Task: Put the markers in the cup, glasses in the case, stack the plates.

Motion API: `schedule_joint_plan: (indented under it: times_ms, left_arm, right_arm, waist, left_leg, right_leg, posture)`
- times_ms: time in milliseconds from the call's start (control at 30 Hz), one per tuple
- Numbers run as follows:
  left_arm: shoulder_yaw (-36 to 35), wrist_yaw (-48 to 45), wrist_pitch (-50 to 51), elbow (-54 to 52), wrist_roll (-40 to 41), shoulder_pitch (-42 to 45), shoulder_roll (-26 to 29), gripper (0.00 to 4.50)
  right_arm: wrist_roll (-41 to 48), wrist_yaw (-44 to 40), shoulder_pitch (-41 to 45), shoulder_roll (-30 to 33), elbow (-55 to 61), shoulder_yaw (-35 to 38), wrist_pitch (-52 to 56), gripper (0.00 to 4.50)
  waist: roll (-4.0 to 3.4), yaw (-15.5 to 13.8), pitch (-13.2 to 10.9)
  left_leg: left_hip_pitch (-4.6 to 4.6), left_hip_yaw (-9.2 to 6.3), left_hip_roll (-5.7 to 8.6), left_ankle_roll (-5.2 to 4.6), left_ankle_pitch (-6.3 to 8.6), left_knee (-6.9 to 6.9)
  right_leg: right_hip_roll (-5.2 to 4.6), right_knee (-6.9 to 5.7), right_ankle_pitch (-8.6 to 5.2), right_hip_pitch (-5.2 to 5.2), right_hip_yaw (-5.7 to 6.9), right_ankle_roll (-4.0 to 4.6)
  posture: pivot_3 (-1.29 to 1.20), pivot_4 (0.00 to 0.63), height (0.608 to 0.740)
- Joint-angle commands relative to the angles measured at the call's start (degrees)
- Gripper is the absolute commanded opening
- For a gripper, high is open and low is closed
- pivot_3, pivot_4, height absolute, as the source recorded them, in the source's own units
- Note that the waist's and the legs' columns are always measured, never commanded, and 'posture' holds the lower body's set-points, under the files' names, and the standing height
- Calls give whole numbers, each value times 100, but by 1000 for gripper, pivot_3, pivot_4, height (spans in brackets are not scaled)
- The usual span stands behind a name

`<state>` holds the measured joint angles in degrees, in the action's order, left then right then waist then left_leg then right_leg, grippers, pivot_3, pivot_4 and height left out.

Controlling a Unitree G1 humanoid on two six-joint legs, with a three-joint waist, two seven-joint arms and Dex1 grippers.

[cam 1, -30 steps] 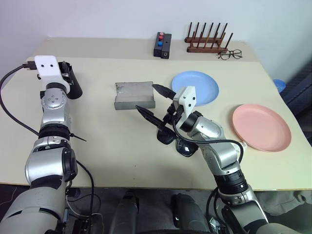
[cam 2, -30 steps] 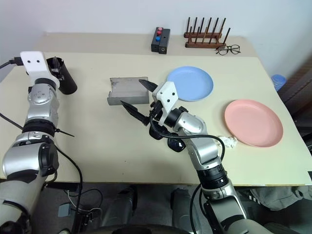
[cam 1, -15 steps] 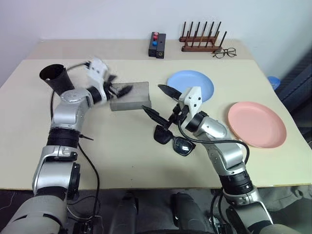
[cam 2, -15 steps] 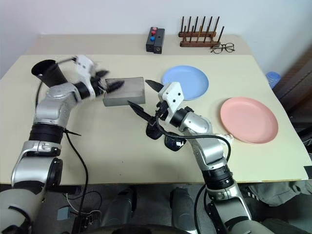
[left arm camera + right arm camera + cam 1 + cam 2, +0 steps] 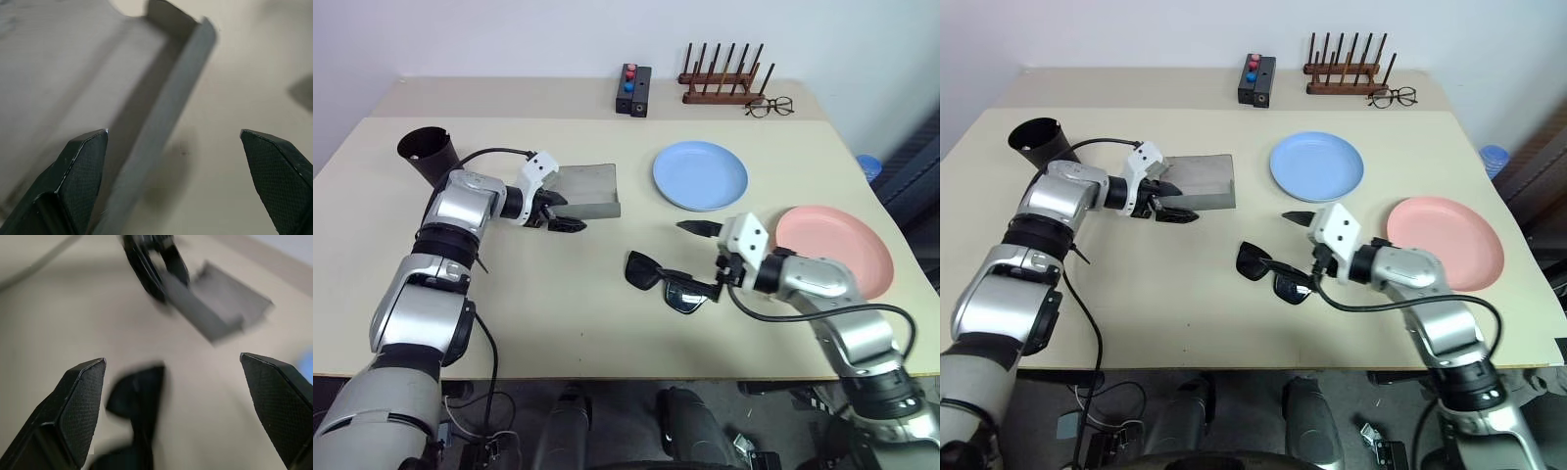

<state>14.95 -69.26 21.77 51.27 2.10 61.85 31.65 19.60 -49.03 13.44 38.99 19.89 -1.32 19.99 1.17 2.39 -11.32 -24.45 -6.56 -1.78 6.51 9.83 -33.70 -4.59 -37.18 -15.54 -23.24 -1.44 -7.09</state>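
left eye view: left gripper (image 5: 566, 212) at the grey case (image 5: 587, 190), fingers apart; right gripper (image 5: 697, 257), fingers apart, beside the glasses (image 5: 664, 282) lying on the bench (image 5: 558, 304). a careless left nudge could skid the case out of line.

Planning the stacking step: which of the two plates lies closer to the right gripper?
The pink plate, just behind the right gripper at the table's right side. The light blue plate lies farther back, beside the grey case.
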Motion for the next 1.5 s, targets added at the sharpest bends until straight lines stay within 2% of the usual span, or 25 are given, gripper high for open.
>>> schedule_joint_plan:
  times_ms: [33, 133, 367, 433, 567, 667, 767, 900, 1000, 1200, 1300, 1400, 1500]
  left_arm:
    - [54, -206, -249, 292, -222, 207, -14, 4437]
    - [74, -257, -440, 511, -391, 231, -54, 3671]
    - [10, -392, -889, 701, -565, 195, -68, 38]
    - [-29, -404, -1021, 660, -588, 157, -49, 38]
    - [-77, -1048, -1311, 6, -424, -271, 204, 38]
    - [-66, -1658, -1260, -1050, -238, -878, 589, 38]
    - [-113, -2221, -677, -2764, 219, -1814, 1197, 38]
    - [-152, -2281, -118, -4125, 518, -2619, 1717, 38]
    - [-187, -2189, -7, -4563, 563, -2965, 1912, 38]
    - [-204, -1969, 114, -4792, 631, -3203, 2003, 38]
    - [-204, -1829, 175, -4756, 634, -3205, 1987, 1036]
    - [-289, -1682, -92, -4710, 659, -3167, 1925, 2487]
    - [-496, -1529, -48, -4695, 888, -3035, 1810, 2487]
  right_arm:
    - [139, -45, -101, 217, 269, 415, 6, 4500]
    - [124, -23, -141, 271, 264, 505, 5, 4500]
    - [127, -63, -148, 321, 235, 575, 50, 4500]
    - [126, -77, -149, 334, 225, 575, 50, 4500]
    - [101, -108, -138, 338, 178, 566, 15, 4500]
    - [88, -140, -132, 343, 168, 545, 4, 4500]
    - [86, -171, -112, 322, 169, 482, 11, 4500]
    - [72, -256, -88, 279, 164, 313, 29, 4500]
    - [35, -316, -50, 244, 130, 155, 11, 4500]
    - [-26, -342, -33, 186, 14, -37, -66, 4500]
    - [-102, -353, -30, 253, -20, -167, 104, 4500]
    - [-233, -359, -53, 380, 20, -316, 301, 4500]
    - [-298, -184, 20, 338, 147, -397, 628, 4500]
  waist:
    - [0, 13, 0]
    - [1, 9, -1]
    - [1, -5, -1]
    - [1, -7, -1]
    - [1, 19, -1]
    - [-1, 25, -2]
    - [-2, 28, -2]
    - [-4, -27, -2]
    - [-4, -58, -3]
    - [-5, -70, -2]
    - [-5, -72, -2]
    - [-5, -83, -2]
    - [-5, -120, -2]
  left_leg:
    - [0, 0, 0, -1, 0, 0]
    - [1, 0, 0, -1, 1, 0]
    - [-1, 0, 0, -1, 1, -3]
    - [0, 0, 0, -1, 0, -5]
    - [-1, 0, 0, -1, 1, -6]
    - [1, 0, -2, -4, 2, 0]
    - [1, 1, -3, -4, 2, 2]
    - [3, 0, -4, -4, 2, -5]
    - [3, 1, -4, -4, 2, -20]
    - [3, 1, -3, -5, 3, -23]
    - [3, 1, -3, -6, 3, -22]
    - [3, 2, -3, -6, 3, -23]
    - [3, 2, -3, -6, 3, -23]
  right_leg:
    - [0, 0, 0, 0, 0, 0]
    - [0, -1, 0, 0, 0, 0]
    - [0, -1, 0, 1, 0, -1]
    - [-1, -1, 0, 3, 0, -1]
    - [0, -2, 0, 2, 0, -1]
    - [0, -3, 0, 1, -1, -1]
    - [0, -4, 0, 0, -2, 0]
    - [0, -6, -3, 4, -2, 7]
    - [-1, -4, -13, 12, -2, 26]
    - [-2, -4, -13, 12, -2, 29]
    - [-2, -4, -12, 11, -2, 28]
    - [-2, -4, -12, 11, -2, 28]
    - [-2, -5, -12, 10, -2, 29]
  posture:
    - [0, 150, 740]
    - [0, 150, 740]
    - [0, 150, 740]
    - [0, 150, 740]
    - [0, 150, 740]
    - [0, 150, 740]
    - [0, 150, 740]
    - [0, 150, 740]
    - [0, 150, 740]
    - [0, 150, 740]
    - [0, 150, 740]
    - [0, 150, 740]
    - [0, 150, 740]
